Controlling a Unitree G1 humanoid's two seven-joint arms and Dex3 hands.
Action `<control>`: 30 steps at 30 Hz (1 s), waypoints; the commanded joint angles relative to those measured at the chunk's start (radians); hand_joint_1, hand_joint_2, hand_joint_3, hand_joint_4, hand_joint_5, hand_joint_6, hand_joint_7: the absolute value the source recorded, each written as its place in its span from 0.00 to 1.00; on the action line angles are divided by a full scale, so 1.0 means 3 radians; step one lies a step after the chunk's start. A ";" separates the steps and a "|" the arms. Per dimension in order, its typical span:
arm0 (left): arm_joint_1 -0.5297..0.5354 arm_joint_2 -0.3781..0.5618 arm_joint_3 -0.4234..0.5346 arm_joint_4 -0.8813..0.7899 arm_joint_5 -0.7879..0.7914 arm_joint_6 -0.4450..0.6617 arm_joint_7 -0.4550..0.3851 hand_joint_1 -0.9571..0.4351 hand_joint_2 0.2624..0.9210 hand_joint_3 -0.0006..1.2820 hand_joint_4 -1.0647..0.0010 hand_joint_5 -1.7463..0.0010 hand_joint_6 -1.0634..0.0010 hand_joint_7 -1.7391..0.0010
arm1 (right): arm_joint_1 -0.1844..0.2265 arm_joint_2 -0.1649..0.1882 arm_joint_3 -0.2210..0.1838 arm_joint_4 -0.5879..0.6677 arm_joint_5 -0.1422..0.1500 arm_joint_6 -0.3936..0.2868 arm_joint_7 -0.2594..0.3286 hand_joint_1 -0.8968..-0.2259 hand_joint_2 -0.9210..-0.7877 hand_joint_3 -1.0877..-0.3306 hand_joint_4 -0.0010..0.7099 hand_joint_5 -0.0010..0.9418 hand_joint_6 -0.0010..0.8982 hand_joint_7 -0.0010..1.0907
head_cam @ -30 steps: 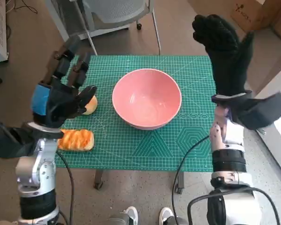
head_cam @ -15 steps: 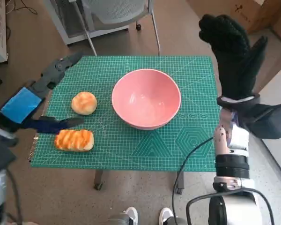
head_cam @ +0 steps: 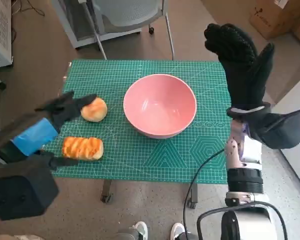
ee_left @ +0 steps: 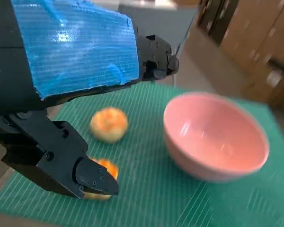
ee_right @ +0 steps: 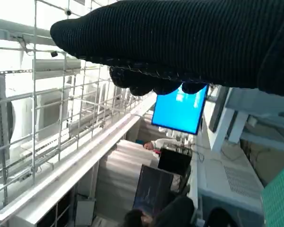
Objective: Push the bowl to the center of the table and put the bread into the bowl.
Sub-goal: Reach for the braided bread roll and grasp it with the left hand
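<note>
A pink bowl sits empty near the middle of the green mat. A round bun lies to its left, and a striped orange loaf lies nearer the front-left corner. My left hand hovers over the mat's left edge with fingers spread, holding nothing, its fingertips well above the bun and loaf. My right hand is raised upright above the table's right edge, empty, with its fingers up.
A grey chair stands behind the table. A cardboard box sits on the floor at the back right. A black cable hangs by the table's front right. A person sits in the distance in the right wrist view.
My left hand has swung down and outward to the mat's left edge, uncovering the bun and loaf. The right hand has stayed raised. The whole view has shifted slightly.
</note>
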 commanded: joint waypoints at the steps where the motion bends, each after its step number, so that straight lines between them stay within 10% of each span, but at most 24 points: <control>1: -0.0048 0.0100 -0.0226 -0.0010 0.0123 0.0138 -0.0021 0.82 0.60 0.08 0.89 1.00 0.74 0.99 | 0.0080 0.0021 0.0003 0.0002 0.0052 0.0084 0.0041 0.37 0.00 0.72 0.32 0.01 0.44 0.03; 30: -0.0305 -0.0284 -0.1312 0.1129 0.1038 -0.0170 0.0013 0.73 0.65 0.05 0.85 1.00 0.70 1.00 | 0.0118 -0.0007 -0.0071 0.0019 0.0183 0.0143 0.0204 0.36 0.00 0.75 0.32 0.00 0.46 0.03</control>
